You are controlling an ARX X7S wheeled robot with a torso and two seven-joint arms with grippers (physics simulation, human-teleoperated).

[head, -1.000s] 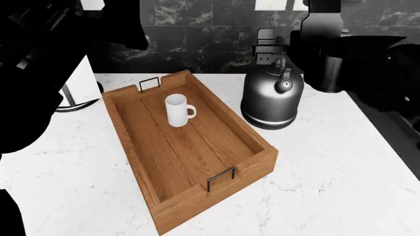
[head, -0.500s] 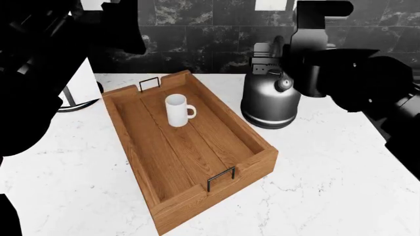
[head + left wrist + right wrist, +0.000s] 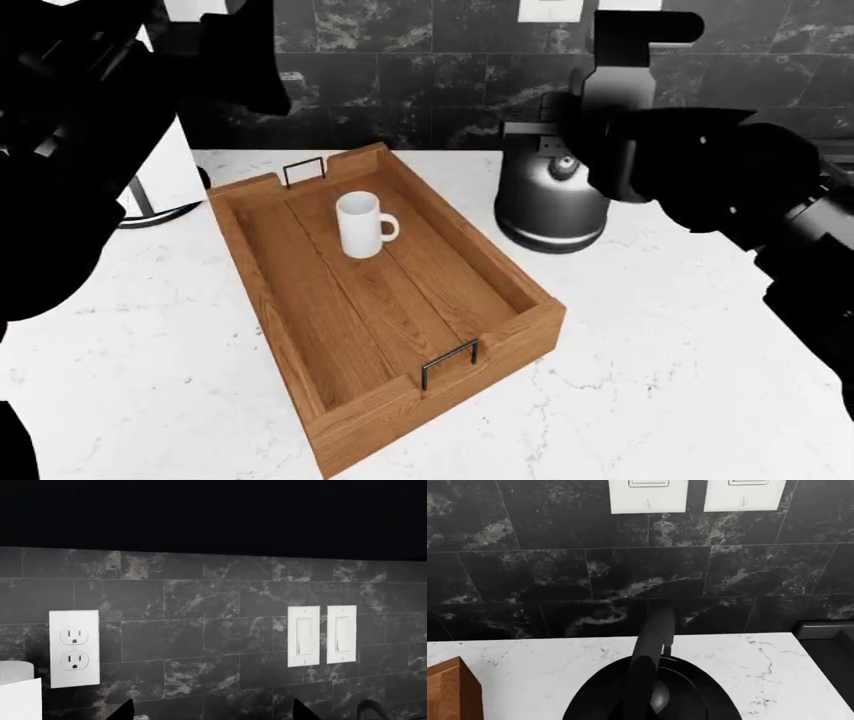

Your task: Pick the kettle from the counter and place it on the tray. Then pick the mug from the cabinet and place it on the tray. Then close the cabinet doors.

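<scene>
The tray (image 3: 387, 300) lies on the counter (image 3: 667, 400). The mug (image 3: 360, 224) stands upright in the tray, toward its far end. The kettle (image 3: 550, 205) sits on the counter just right of the tray's far half, apart from its wall. The paper-towel roll (image 3: 167, 170) stands left of the tray's far corner.

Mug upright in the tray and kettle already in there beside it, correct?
Not quite. The mug does stand upright in the tray, but the kettle is not in it: the head view shows it on the counter, outside the tray's long side, with the right arm over it.
</scene>
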